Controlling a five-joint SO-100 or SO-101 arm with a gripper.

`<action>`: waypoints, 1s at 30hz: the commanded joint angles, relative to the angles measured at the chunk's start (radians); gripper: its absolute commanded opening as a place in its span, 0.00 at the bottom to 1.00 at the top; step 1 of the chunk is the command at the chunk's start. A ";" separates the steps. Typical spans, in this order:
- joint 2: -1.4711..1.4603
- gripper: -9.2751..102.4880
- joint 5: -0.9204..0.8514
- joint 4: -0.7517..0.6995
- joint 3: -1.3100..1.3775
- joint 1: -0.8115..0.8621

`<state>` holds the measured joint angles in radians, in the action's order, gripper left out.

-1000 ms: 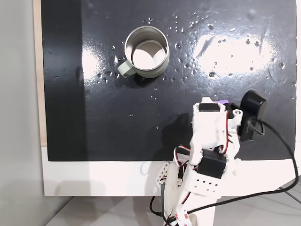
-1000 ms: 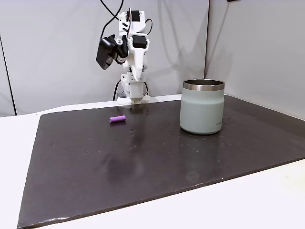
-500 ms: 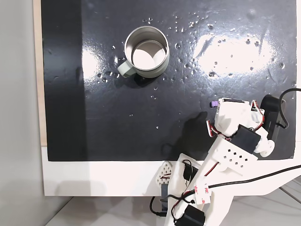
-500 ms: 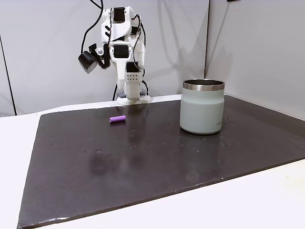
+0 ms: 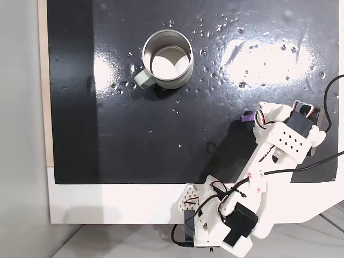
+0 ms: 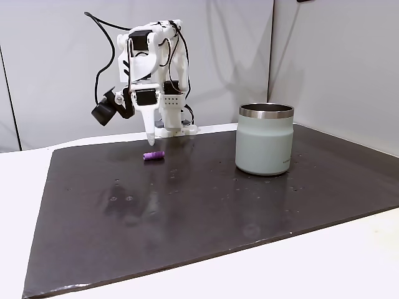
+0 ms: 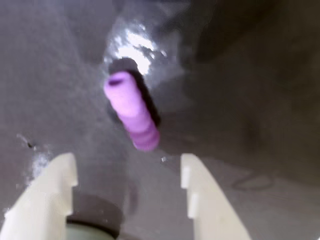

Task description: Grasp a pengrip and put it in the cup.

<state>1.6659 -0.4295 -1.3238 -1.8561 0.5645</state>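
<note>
Trouble could come from the pengrip [image 7: 131,111] rolling: it lies loose on the dark mat [image 6: 206,205], well apart from the cup [image 6: 265,138], just ahead of the fingers [image 7: 200,195], which stand apart and empty. A crooked descent might nudge it away. No readable writing anywhere.

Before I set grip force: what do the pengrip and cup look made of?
The pengrip looks like soft matte purple rubber or silicone: hollow end, ridged tip. The cup seems metal, coated matte grey-green, with a bare shiny steel-like rim.
</note>
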 commanded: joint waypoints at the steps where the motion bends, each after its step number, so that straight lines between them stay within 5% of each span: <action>1: -0.061 0.32 -0.023 0.035 0.087 -0.017; 12: -0.308 0.25 -0.035 0.029 0.221 0.003; 19: -0.310 0.08 -0.014 0.029 0.219 -0.032; 30: 0.058 0.08 0.054 -0.115 0.267 -0.170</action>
<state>1.5601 -0.4019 -1.3929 -1.6598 0.4510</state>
